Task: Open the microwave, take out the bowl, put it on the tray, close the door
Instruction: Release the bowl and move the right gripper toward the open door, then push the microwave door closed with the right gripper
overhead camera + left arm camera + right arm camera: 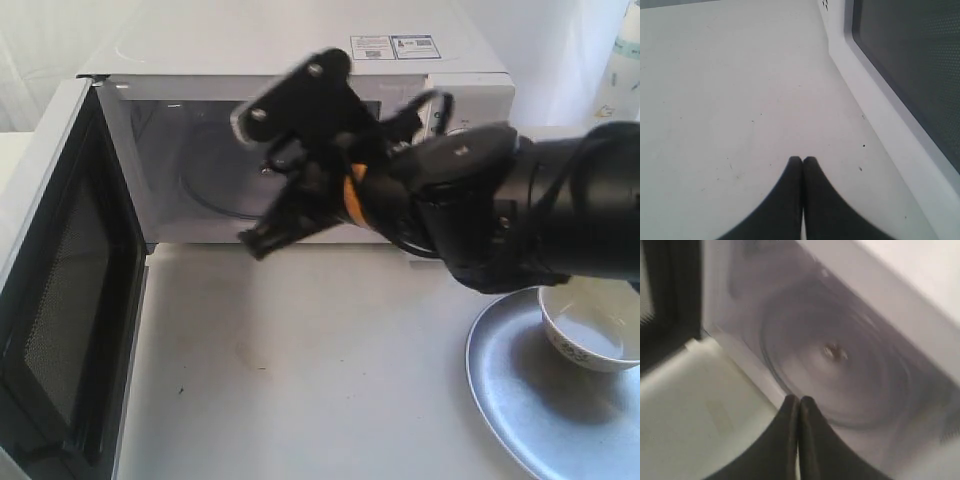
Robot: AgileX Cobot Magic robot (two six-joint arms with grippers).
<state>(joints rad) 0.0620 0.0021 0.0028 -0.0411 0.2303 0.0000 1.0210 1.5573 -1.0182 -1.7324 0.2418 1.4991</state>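
I count one large white boxy microwave (pixel 300 45) along the far edge of the pale, faintly speckled tabletop (pixel 300 380), with two printed stickers (pixel 393 46) on its flat top. Its door (pixel 60 300), a white panel around a dark mesh window, stands swung wide toward the left edge, and its lower corner is cut off by the picture. In the pale cavity lies one round glass turntable (pixel 215 185).

My right arm (pixel 520 200), matte black with an orange band, crosses the microwave's front and hides nearly all of the control panel. The right claw (pixel 258 238) hangs before the cavity opening. The right wrist view is blurred, yet it shows the two tapered black fingers (pixel 785 440) pressed together with nothing between them.

The left claw (pixel 802 161) does not appear in the exterior view. Its wrist view shows both of its fingers closed on each other over bare tabletop, just beside the door's white frame.

The one small round cream ceramic bowl (pixel 590 335) with dark blue marks sits on the one wide, shallow, silvery metal tray (pixel 510 400) at the near right corner. The arm covers the bowl's far rim, and the tray runs out of the picture on two sides.
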